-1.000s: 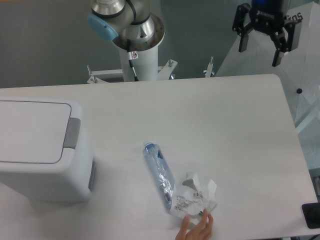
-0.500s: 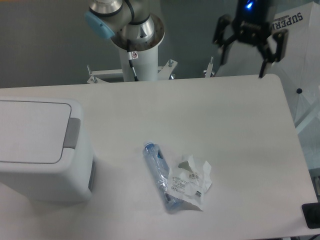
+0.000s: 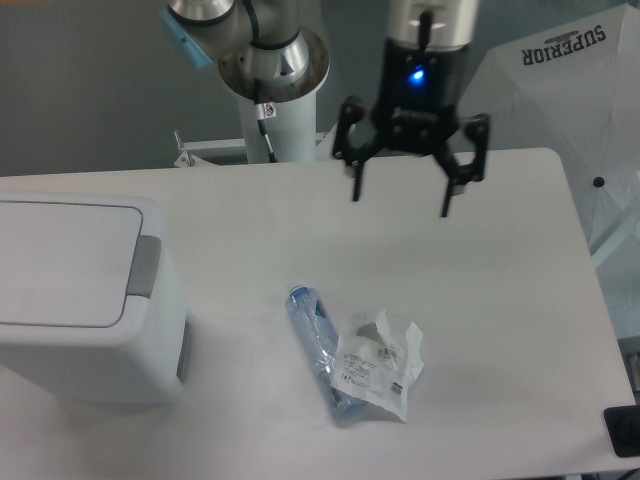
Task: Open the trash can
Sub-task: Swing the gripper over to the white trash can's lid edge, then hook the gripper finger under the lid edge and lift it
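Observation:
The trash can (image 3: 85,300) is a large boxy white bin standing at the left edge of the table. Its flat white lid (image 3: 62,262) is down, and the grey push-tab (image 3: 146,266) sits on its right side. My gripper (image 3: 402,197) hangs above the far middle of the table with its two black fingers (image 3: 356,183) spread wide. It is open and empty. It is well to the right of the trash can and far from the push-tab.
A crushed clear plastic bottle (image 3: 318,348) with a blue label lies in the middle front of the white table (image 3: 500,300). A crumpled white wrapper (image 3: 378,365) lies against its right side. The arm's base (image 3: 275,70) stands behind the table's far edge.
My gripper has moved left and toward the front, from beyond the table's far right corner to above the far middle. A hand at the front edge has withdrawn, and the wrapper has shifted slightly.

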You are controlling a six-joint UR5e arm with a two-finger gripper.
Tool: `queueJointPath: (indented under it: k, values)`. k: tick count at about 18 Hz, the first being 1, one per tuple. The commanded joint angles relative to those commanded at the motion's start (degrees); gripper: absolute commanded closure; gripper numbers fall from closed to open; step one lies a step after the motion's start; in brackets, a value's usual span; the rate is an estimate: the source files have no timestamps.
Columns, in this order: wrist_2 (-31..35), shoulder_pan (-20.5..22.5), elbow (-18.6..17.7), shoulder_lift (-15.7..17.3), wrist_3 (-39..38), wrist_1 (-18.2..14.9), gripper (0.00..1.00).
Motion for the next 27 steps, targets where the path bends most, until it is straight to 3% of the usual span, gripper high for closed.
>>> queueJointPath:
  k: [6, 10, 15, 21, 27]
  values:
    - [-2.10, -6.16, -0.44, -1.23, -14.59, 2.29, 0.00]
    - [-6.23, -7.13, -2.19, -1.41, -23.22, 2.64, 0.00]
    - [-7.21, -9.33, -5.18, -1.76, -23.93, 2.99, 0.00]
    - [-7.12, -10.74, -7.56, -2.03, -26.31, 7.30, 0.00]
    - [-6.94, -10.74, -8.96, -2.02, -26.13, 7.74, 0.00]
